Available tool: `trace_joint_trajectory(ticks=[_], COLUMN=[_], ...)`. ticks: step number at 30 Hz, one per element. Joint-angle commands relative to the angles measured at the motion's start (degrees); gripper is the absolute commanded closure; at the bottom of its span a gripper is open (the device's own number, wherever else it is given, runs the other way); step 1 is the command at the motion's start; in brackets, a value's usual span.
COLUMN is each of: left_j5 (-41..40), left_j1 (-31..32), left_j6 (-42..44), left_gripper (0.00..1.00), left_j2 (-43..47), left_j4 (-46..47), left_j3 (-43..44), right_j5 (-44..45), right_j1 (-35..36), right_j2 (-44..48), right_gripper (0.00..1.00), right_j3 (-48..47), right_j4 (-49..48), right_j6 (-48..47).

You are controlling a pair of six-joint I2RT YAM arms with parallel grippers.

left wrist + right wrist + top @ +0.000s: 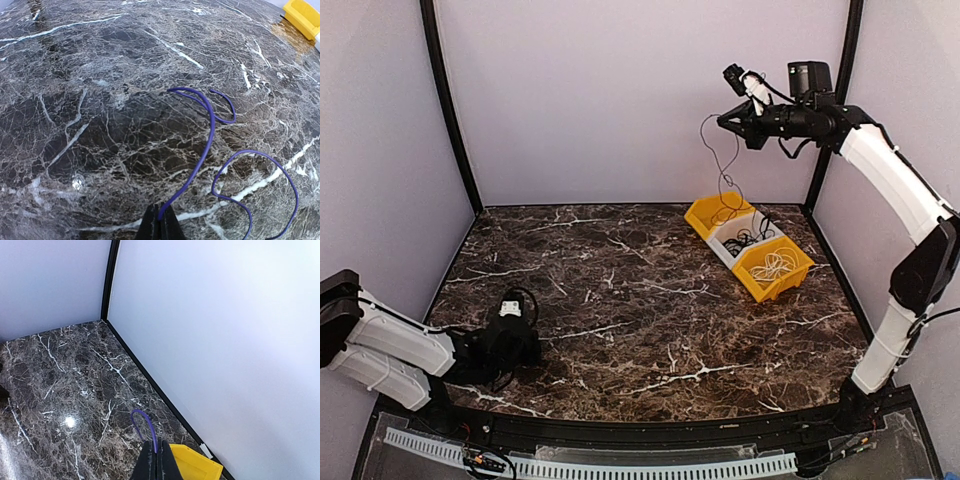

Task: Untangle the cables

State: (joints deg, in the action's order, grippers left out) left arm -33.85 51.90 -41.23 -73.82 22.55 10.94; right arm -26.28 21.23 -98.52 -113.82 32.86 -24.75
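**While right gripper (724,121) pinches hanging cable (723,165) aloft, left gripper (160,224) clamps looped cable (210,131) low**

Hanging cable drops into bins (703,216) at back-right corner; looped cable lies near table's (650,300) front-left edge, open marble between.

The white-shelled left arm (390,350) and the white-shelled right arm (895,180) are wearing smooth plastic covers, with matte black joint housings breaking them up at elbow and wrist. Thin black wiring (790,150) is looping loose beside the right wrist, below a boxy black camera (810,75). The slim black left claw (161,227) and slim black right claw (159,462) are tapering to narrow tips.
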Motion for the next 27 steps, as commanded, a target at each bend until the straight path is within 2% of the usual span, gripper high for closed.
trace_joint_trajectory(ticks=[1,4,9,12,14,22,27], left_j5=[1.9,3.0,2.8,1.5,0.2,-1.0,2.1], left_j1=[-0.2,-0.2,0.4,0.7,0.8,1.0,1.1], left_j6=[0.9,0.7,0.3,-0.4,-1.4,-1.4,9.7], left_gripper=[0.91,0.77,0.61,0.55,0.46,0.38,0.35], left_j2=[0.7,0.6,4.0,7.0,9.4,18.5,23.8], left_j4=[-1.1,-2.0,-3.9,-8.6,-12.5,-19.5,-11.6], left_j3=[1.5,2.6,3.5,5.3,6.8,9.6,10.1], right_j5=[1.6,0.6,-2.7,-5.8,-7.5,-9.9,-10.6], right_j1=[-0.7,-0.7,-0.7,-0.6,-0.4,2.7,4.9], right_j2=[-1.2,-1.6,-0.9,0.4,1.2,2.9,4.0], right_gripper=[1.00,1.00,1.00,1.00,1.00,1.00,1.00], right_j3=[-1.7,-1.6,-0.8,0.8,2.1,5.2,5.5], right_j4=[-4.4,-4.6,-4.7,-4.8,-4.8,-2.9,-1.8], right_j6=[0.1,0.8,1.9,2.0,2.0,0.1,-0.9])
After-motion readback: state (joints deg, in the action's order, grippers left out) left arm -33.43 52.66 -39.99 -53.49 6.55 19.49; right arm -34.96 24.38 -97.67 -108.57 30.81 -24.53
